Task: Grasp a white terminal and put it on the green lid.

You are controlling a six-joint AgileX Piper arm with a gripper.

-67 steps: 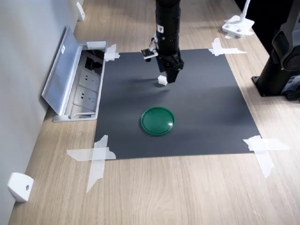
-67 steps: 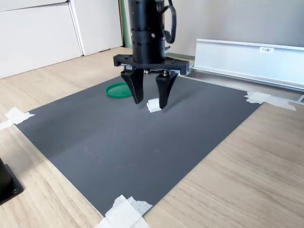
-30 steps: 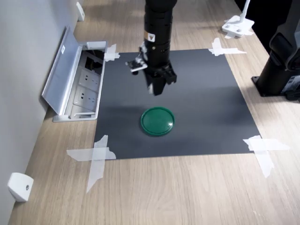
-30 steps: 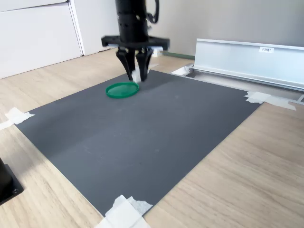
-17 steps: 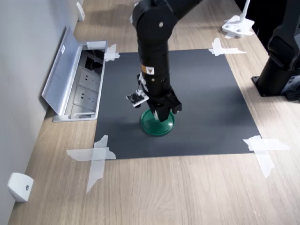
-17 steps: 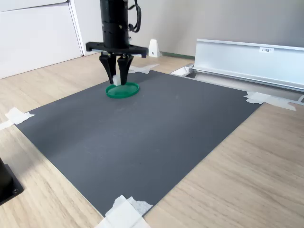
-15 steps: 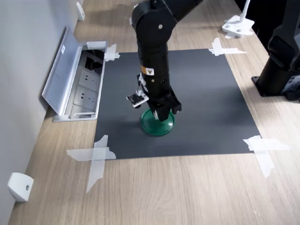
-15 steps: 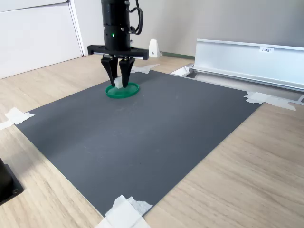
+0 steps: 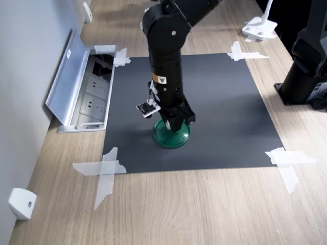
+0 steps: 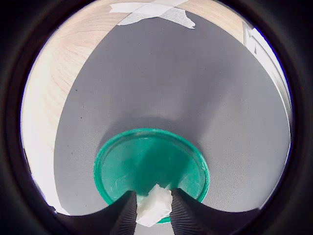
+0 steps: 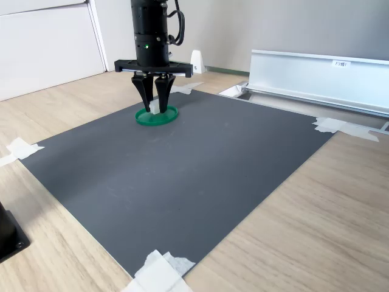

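Observation:
The green lid [image 9: 177,139] lies on the dark mat, near its edge on the first exterior view's lower side. My gripper [image 9: 172,124] points straight down over the lid. In the wrist view, the two dark fingers [image 10: 125,216] are shut on the white terminal [image 10: 154,205]. The small notched block hangs just above the green lid [image 10: 146,164], close to its middle. In the second exterior view the gripper [image 11: 154,104] stands low over the green lid [image 11: 159,117]. I cannot tell whether the terminal touches the lid.
The dark mat [image 9: 225,112] is taped to the wooden table with white strips [image 9: 104,171] at its corners. An open metal socket box [image 9: 84,97] lies at the first exterior view's left. A white wedge block [image 9: 21,203] and a black machine base [image 9: 306,71] stand off the mat.
My gripper shut on the terminal on the mat, lifted it and carried it over the green lid. In the last half second it only shifted slightly.

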